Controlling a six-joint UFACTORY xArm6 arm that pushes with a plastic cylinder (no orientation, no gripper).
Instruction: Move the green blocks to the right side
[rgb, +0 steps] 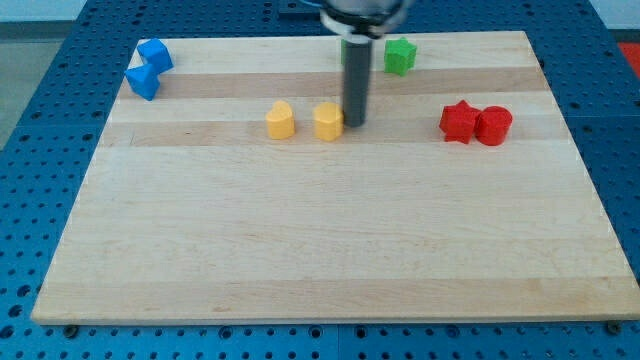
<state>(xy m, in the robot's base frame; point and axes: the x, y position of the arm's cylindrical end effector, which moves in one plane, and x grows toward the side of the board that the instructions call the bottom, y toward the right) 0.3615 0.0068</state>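
camera view: pale wooden board (330, 230) on blue perforated table (40, 120); my tip (353, 124), no claw, beside yellow block (328, 121).

Cut off by the view's top edge, above the green blocks (400, 55): upper part of the rod, its blurred mount, the arm itself. Hidden behind the rod, to the view's lower left of the green blocks: right edge of a yellow block (327, 121). Two green blocks discernible.
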